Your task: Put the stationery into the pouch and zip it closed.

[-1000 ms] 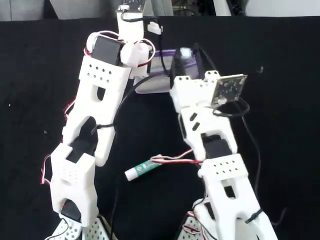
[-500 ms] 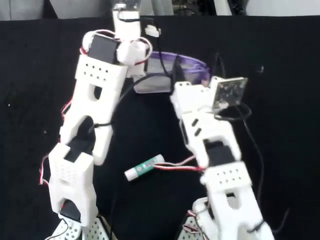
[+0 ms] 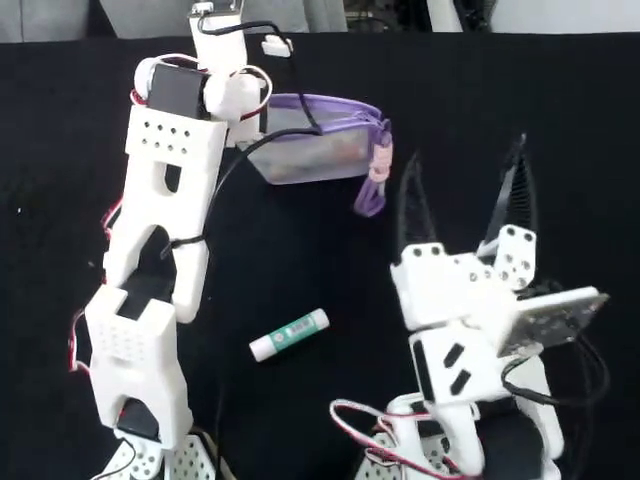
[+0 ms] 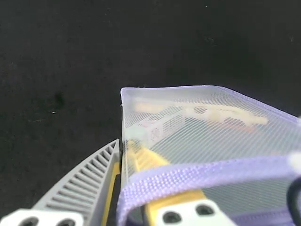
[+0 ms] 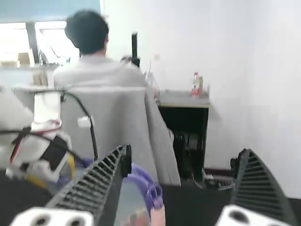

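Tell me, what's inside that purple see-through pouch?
Through the pouch show pale stick-like pieces and a small white item; what they are is unclear. Its purple band covers the rest.

Glue stick [image 3: 290,334] label: txt illegible.

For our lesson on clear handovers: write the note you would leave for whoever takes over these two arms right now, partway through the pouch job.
Left gripper: shut on one end of the pouch, holding it at the far side of the table.
Right gripper: open, empty, raised on the near side, apart from the pouch.
Done: some stationery shows through the pouch's mesh wall.
Left: the glue stick lies on the table between the two arms, outside the pouch, and must go in. I cannot tell whether the zip is open, so check it, then zip it closed.
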